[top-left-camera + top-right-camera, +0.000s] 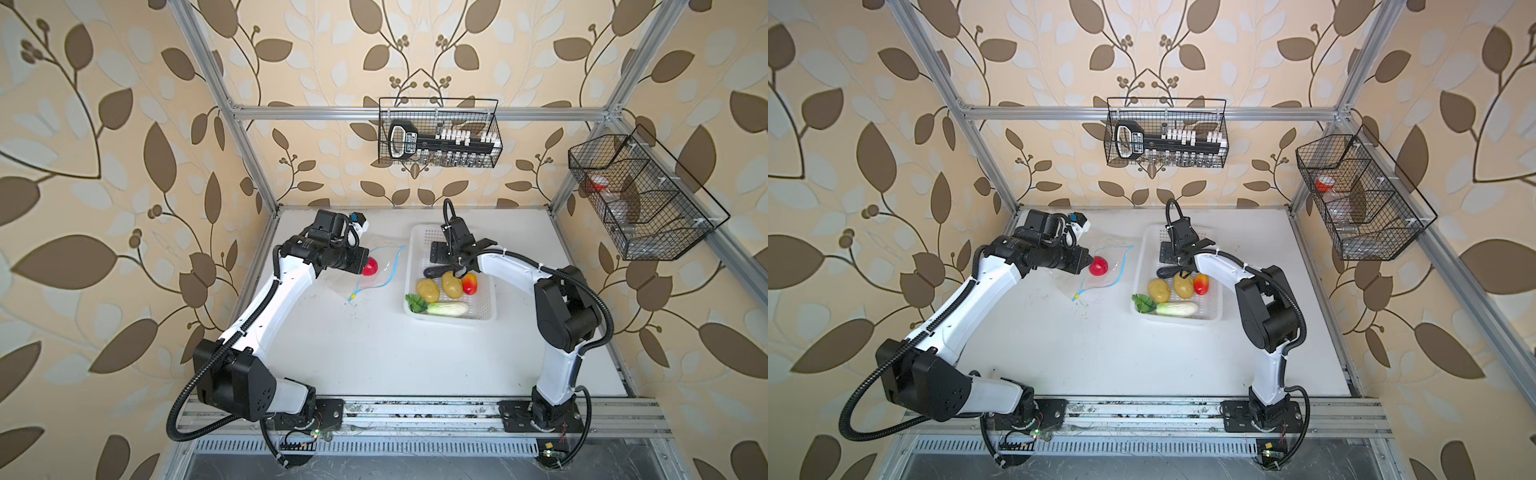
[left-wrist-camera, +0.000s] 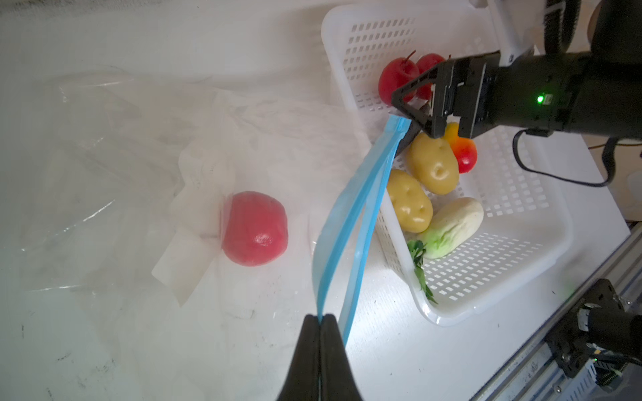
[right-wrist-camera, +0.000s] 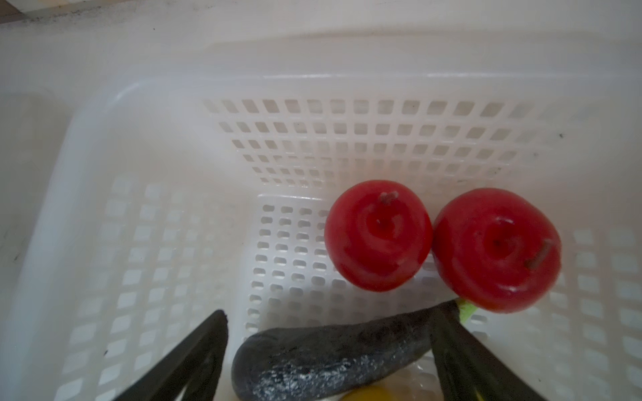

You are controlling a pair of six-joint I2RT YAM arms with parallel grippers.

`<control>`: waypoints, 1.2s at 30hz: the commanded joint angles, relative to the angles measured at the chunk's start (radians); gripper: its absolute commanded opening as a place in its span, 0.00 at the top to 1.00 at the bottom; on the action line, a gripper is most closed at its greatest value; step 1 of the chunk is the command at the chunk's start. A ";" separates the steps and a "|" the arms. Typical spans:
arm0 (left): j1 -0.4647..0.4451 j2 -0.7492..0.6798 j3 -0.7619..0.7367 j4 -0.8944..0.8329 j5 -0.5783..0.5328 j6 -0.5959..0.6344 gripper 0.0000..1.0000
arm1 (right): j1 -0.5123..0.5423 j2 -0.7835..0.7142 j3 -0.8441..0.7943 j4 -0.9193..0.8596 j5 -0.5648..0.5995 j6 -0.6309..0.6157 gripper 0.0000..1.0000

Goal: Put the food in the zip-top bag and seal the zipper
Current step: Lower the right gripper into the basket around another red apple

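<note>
The left gripper (image 2: 319,321) is pinched tight on one lip of the zipper (image 2: 357,208), lifting it so the mouth of the zip-top bag (image 2: 139,156) gapes. The bag lies on the table just beside the white perforated basket (image 1: 409,266), on the side facing the left arm. The far end of its blue strip comes close to the basket's rim. The yellow slider tab (image 1: 351,296) sits at the strip's end farther from the basket. One red apple (image 2: 255,229) rests inside the bag.

The right gripper (image 3: 331,312) hangs low inside the basket with its jaws spread wide, one on each side of the dark eggplant (image 3: 330,354). Just beyond the eggplant, two red apples (image 3: 378,236) (image 3: 496,250) touch each other on the basket floor.

Also in the basket are two potatoes (image 1: 428,290) (image 1: 452,285), a red-yellow fruit (image 1: 469,283) and a cabbage (image 1: 446,308).

High on the back wall behind the basket, a wire rack (image 1: 438,133) holds a black tool whose label (image 1: 411,146) is too small to read.
</note>
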 commanded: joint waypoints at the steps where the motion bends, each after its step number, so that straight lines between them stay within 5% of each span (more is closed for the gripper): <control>1: 0.002 -0.026 -0.024 0.057 -0.016 0.004 1.00 | -0.004 0.029 0.039 -0.025 0.058 0.005 0.10; 13: 0.023 -0.035 -0.060 0.092 -0.131 -0.019 1.00 | -0.014 0.126 0.124 -0.027 0.082 -0.008 0.14; 23: 0.075 -0.029 -0.080 0.105 0.004 -0.092 1.00 | -0.022 0.184 0.179 -0.029 0.079 -0.030 0.19; 36: 0.099 -0.028 -0.098 0.126 -0.001 -0.102 1.00 | -0.033 0.245 0.243 -0.068 0.044 -0.034 0.19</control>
